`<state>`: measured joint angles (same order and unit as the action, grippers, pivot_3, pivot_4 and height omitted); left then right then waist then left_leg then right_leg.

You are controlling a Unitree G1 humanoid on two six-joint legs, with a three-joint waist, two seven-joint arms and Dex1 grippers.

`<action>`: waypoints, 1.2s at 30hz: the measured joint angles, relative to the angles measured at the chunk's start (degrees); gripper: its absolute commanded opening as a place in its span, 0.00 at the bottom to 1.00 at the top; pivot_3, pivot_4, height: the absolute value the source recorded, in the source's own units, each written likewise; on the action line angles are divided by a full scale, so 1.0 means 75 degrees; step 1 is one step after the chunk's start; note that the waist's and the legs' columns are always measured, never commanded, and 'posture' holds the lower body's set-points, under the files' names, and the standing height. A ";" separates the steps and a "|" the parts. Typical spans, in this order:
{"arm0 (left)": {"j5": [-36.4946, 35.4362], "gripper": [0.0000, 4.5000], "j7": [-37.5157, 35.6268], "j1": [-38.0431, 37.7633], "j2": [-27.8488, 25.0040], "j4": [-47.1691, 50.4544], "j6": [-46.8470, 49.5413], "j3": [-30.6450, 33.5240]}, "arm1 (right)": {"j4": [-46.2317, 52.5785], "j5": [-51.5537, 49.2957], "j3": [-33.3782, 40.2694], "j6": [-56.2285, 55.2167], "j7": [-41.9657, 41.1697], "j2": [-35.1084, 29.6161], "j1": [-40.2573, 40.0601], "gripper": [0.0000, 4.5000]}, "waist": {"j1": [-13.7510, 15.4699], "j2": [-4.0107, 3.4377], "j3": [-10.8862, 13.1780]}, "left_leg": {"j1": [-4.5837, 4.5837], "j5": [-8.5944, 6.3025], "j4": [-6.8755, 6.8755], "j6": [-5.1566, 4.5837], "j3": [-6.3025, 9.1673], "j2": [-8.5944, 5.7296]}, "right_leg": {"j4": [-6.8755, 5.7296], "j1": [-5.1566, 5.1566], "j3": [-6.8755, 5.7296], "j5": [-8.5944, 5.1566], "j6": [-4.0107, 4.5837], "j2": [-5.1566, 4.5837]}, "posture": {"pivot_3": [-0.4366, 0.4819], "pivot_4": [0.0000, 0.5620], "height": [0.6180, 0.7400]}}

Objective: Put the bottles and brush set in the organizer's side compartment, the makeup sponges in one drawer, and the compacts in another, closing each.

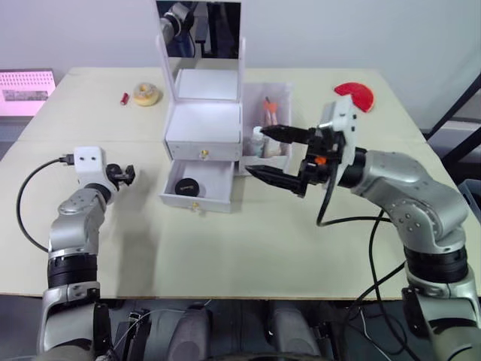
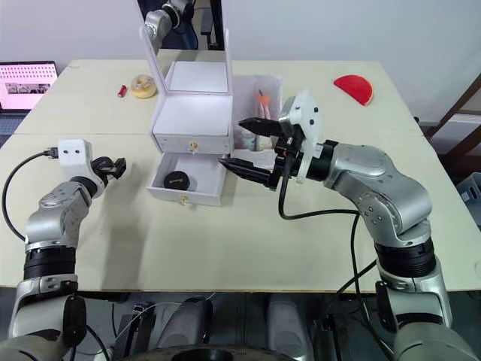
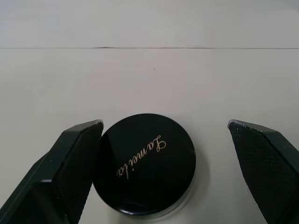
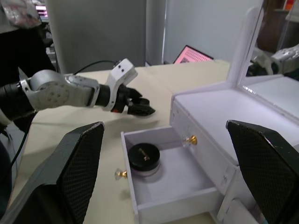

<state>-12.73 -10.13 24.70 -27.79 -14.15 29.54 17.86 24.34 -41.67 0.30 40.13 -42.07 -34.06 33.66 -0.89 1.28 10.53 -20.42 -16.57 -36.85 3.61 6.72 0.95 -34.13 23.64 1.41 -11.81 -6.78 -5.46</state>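
Note:
The white organizer [image 1: 203, 120] stands mid-table with its mirror lid up. Its upper drawer is shut. Its lower drawer [image 1: 197, 188] is pulled out and holds one black compact [image 1: 186, 185]. The side compartment [image 1: 282, 94] on its right holds a bottle [image 1: 258, 141] and the brush set [image 1: 269, 109]. My right gripper [image 1: 257, 153] hovers open just in front of that compartment, nothing between its fingers. My left gripper [image 1: 126, 174] is low over the table to the left of the drawer. It is open around a second black compact [image 3: 147, 163], one finger touching its side.
A yellow ring-shaped item [image 1: 146, 94] and a small red item [image 1: 125, 98] lie at the back left. A red half-round item [image 1: 355, 95] lies at the back right. A pink screen [image 1: 26, 90] sits off the table's left edge.

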 measured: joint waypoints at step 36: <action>0.0135 1.00 -0.0129 0.0259 0.0064 -0.0721 -0.0479 -0.0181 | 0.0016 0.0148 0.0028 0.0070 0.0125 0.0026 -0.0156 1.00 | 0.0009 -0.0001 0.0001 | -0.0008 0.0000 0.0006 0.0000 0.0000 0.0000 | 0.0005 0.0007 -0.0001 -0.0002 -0.0001 0.0000 | 0.48 0.27 1.00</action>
<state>-11.72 -11.10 26.65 -27.31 -19.55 25.95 16.50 24.46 -40.56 0.51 40.66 -41.14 -33.87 32.49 -0.82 1.27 10.54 -20.48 -16.57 -36.81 3.61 6.72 0.95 -34.10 23.70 1.40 -11.82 -6.79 -5.46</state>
